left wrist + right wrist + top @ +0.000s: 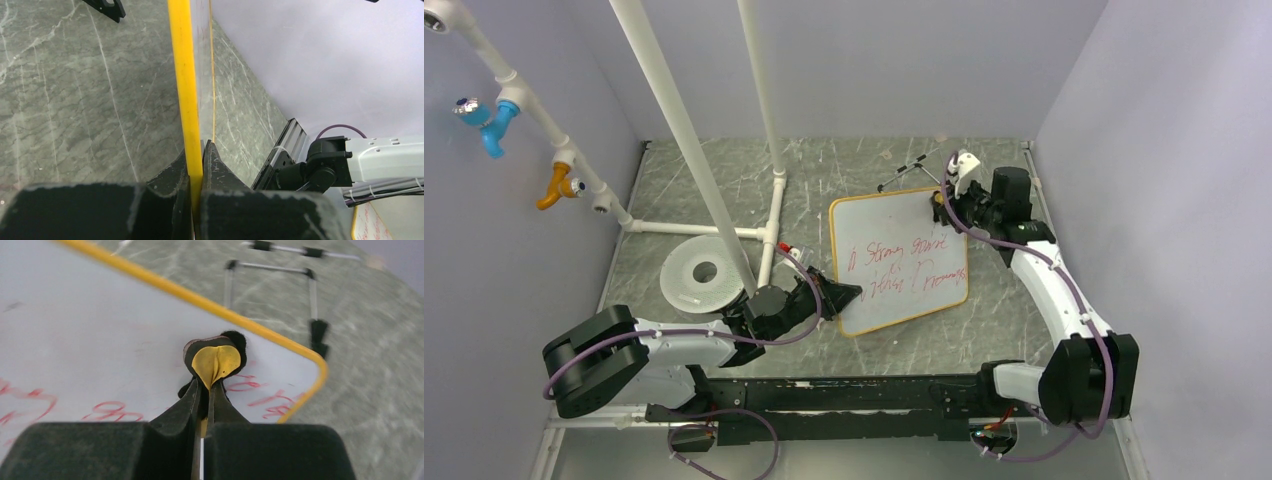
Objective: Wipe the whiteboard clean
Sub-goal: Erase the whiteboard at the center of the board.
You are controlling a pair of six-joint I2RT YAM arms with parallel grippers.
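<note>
The whiteboard [899, 262] lies tilted in the middle of the table, with an orange frame and red scrawl across it. My left gripper [839, 297] is shut on its near left edge; in the left wrist view the jaws [196, 152] pinch the yellow frame edge [185, 75]. My right gripper [942, 200] is at the board's far right corner, shut on a small yellow and black eraser pad [216, 360]. The pad sits over the white surface [100, 340] just above red writing [272, 397]. I cannot tell whether the pad touches the board.
A round white disc [702, 272] with a centre hole lies left of the board. A white pipe frame [774, 215] stands behind it. A thin silver stand with black joints lies beyond the board's far edge and shows in the right wrist view [270, 270]. Walls close in left, right and back.
</note>
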